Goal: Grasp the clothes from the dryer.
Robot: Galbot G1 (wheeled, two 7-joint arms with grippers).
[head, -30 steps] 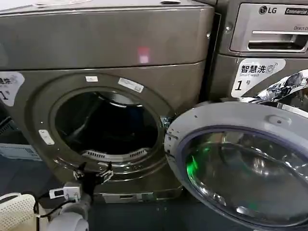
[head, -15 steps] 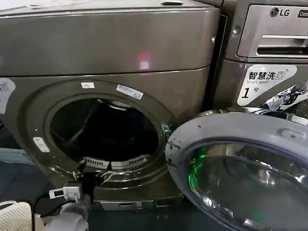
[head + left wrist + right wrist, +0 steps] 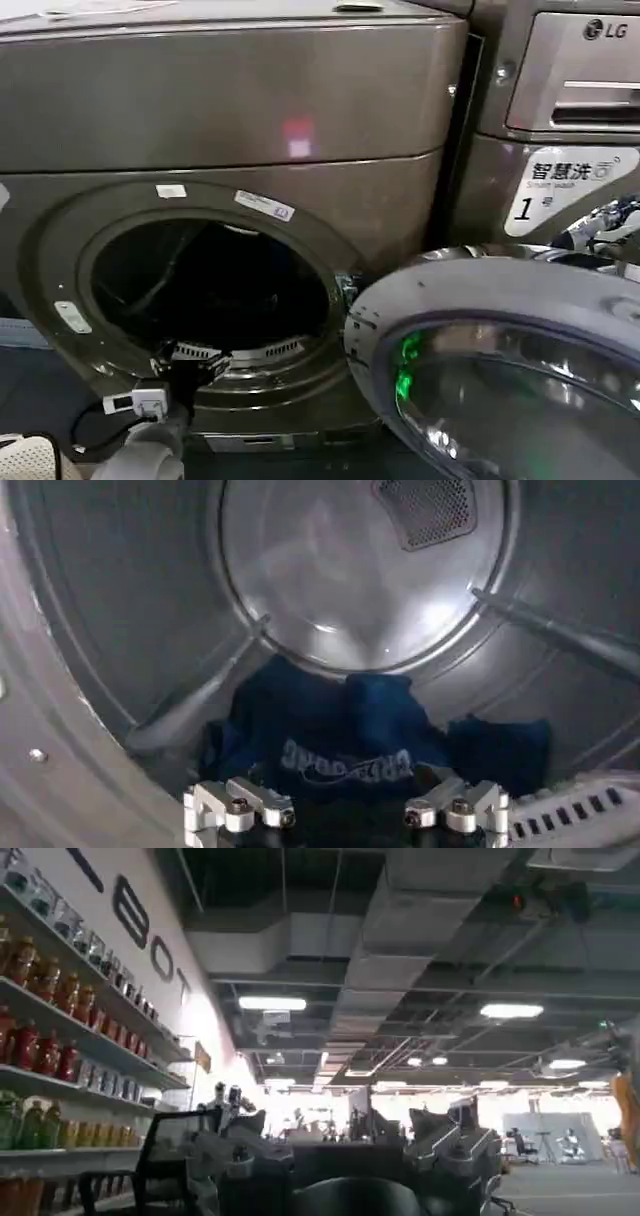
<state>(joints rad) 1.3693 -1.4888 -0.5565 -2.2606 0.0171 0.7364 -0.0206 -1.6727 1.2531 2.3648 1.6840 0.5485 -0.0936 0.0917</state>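
The dryer (image 3: 230, 110) stands in front of me with its round porthole (image 3: 205, 285) open and the glass door (image 3: 500, 370) swung out to the right. My left gripper (image 3: 186, 362) sits at the porthole's lower rim, pointing into the drum. From the left wrist, the clothes (image 3: 350, 730), a dark navy heap with a pale print (image 3: 345, 765), lie on the drum floor just beyond my left gripper (image 3: 348, 815). It is open, its fingertips (image 3: 240, 808) wide apart and holding nothing. My right gripper (image 3: 350, 1148) is held off to the right, open and facing the room.
The silver-panelled LG machine (image 3: 570, 90) stands to the right of the dryer. The open door blocks the lower right. Drum ribs (image 3: 195, 705) slope up either side of the clothes. Shelves of bottles (image 3: 50, 1038) line the room behind.
The dryer has slid down and grown in the head view as the head view closed in. My left gripper now reaches slightly farther over the porthole's lower rim.
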